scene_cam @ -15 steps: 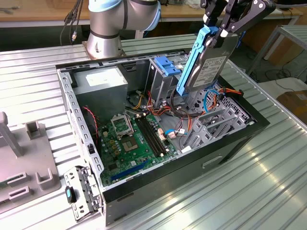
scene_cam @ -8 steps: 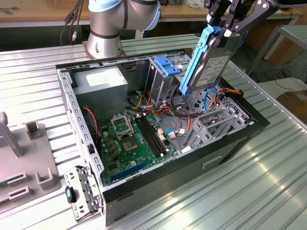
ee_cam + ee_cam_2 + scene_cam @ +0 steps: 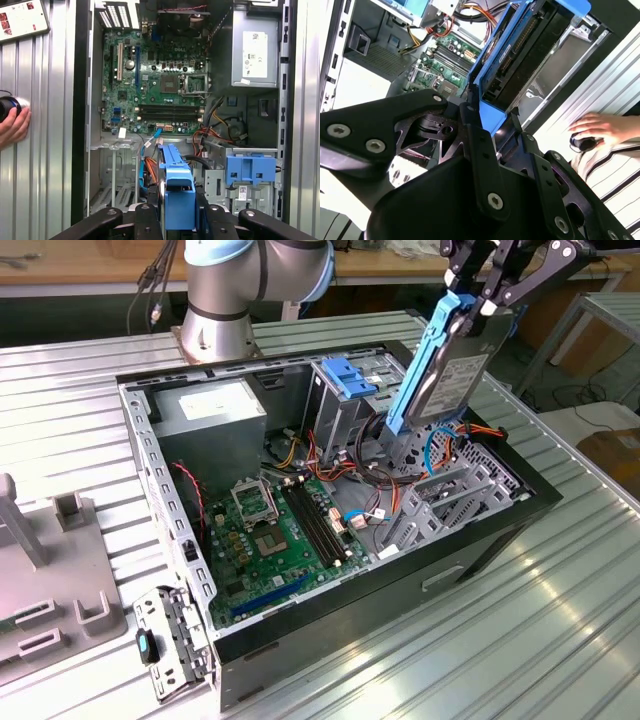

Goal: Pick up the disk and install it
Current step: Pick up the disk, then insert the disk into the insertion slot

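One hand, angled down from above, is clamped on the tilted disk over the open computer case.

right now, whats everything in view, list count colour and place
disk: one, grey with blue rail, held tilted on edge above the case
computer case: one, black, open, on the table
motherboard: one, green, flat inside the case
power supply: one, grey, case corner nearest the arm's base
drive cage: one, metal with blue top, inside the case beside the disk
table: one, ribbed silver, under the case
person's hand: one, over the table beside the case
arm: one, grey, base on the table by the case
gripper: one, black, shut on the disk
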`<move>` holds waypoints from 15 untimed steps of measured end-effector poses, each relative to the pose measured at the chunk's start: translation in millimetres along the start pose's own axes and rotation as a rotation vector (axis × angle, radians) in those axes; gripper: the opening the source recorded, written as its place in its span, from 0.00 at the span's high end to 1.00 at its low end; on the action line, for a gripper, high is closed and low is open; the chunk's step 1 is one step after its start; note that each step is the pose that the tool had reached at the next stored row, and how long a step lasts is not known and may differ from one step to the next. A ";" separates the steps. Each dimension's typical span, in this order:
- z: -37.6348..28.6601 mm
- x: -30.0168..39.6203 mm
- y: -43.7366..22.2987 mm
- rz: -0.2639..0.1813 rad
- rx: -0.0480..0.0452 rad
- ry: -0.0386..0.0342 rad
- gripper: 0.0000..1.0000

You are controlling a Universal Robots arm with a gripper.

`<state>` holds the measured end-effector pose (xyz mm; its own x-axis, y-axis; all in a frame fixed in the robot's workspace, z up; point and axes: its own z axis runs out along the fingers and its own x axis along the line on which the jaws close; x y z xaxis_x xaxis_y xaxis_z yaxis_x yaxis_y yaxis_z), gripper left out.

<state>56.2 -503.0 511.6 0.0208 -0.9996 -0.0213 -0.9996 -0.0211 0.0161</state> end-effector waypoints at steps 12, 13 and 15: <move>-0.4 0.5 -24.3 0.000 0.0000 0.0000 0.64; -0.4 0.5 -24.3 0.000 0.0000 0.0000 0.64; -0.4 0.5 -25.1 0.000 0.0000 0.0000 0.64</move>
<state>81.3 -503.0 511.6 0.0208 -0.9996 -0.0213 -0.9996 -0.0211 0.0161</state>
